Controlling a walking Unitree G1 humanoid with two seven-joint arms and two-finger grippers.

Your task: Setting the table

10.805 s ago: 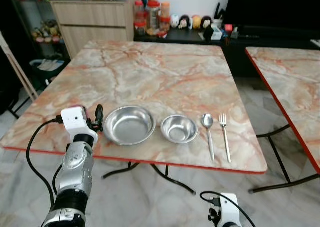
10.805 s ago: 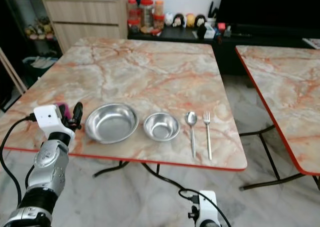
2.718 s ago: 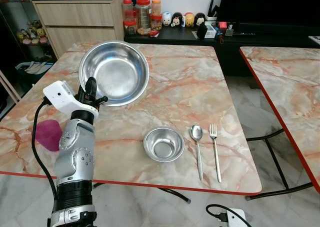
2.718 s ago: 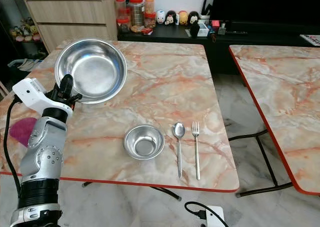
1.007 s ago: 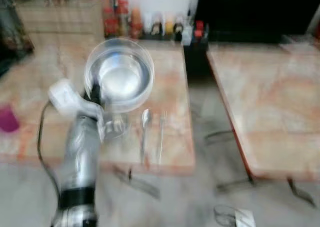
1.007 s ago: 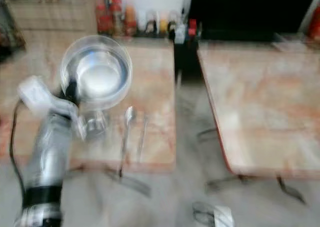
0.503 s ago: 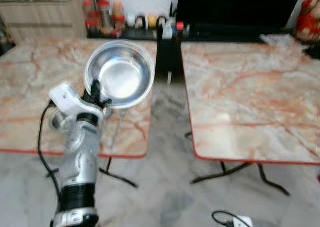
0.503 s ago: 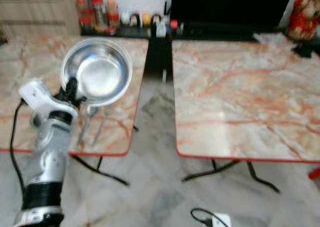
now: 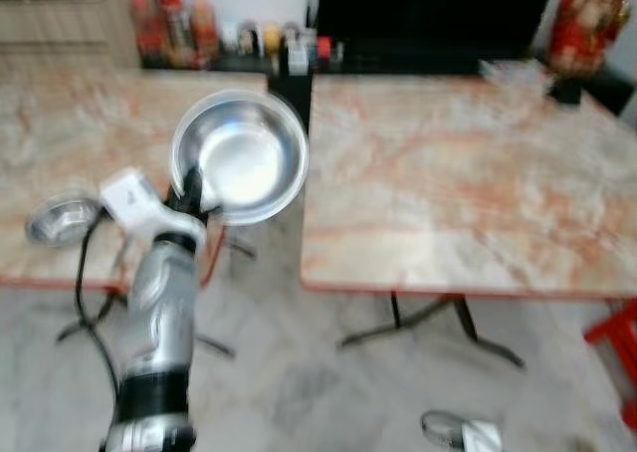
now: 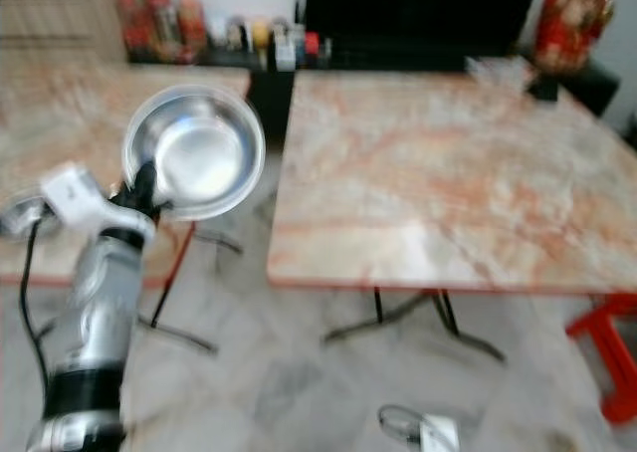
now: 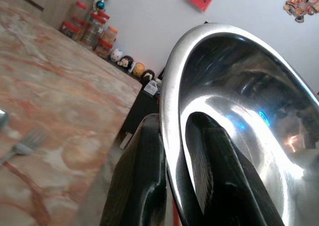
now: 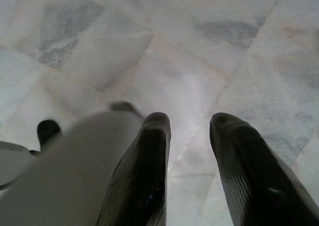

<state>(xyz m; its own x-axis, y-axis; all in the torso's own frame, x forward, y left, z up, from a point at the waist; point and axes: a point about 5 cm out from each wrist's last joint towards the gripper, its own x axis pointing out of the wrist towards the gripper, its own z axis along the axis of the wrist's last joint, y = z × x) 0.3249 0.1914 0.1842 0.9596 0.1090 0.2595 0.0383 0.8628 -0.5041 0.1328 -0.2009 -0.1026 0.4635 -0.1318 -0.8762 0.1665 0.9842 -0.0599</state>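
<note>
1. My left tool (image 11: 172,186) is clenched on the rim of the large round polished steel bowl (image 9: 242,168), one finger inside the wall and one outside. The bowl is held up, tilted, left of centre in the head view, over the gap between two benches.
2. My right tool (image 12: 187,136) hangs idle above the pale marble floor (image 12: 149,47), fingers parted and grasping nothing.
3. Handling, as I judge it: stiff, thin metal, light but slick. A rim pinch is the only hold available and could slip if the bowl swings.
4. Surroundings: an orange-veined marble bench with a red edge (image 9: 458,173) occupies the right of the frame. A second such bench (image 9: 70,123) at left carries a small round steel bowl (image 9: 58,218).
5. Obstructions: jars (image 9: 174,19) and a dark cabinet stand along the top edge, well apart. The head view is blurred.
</note>
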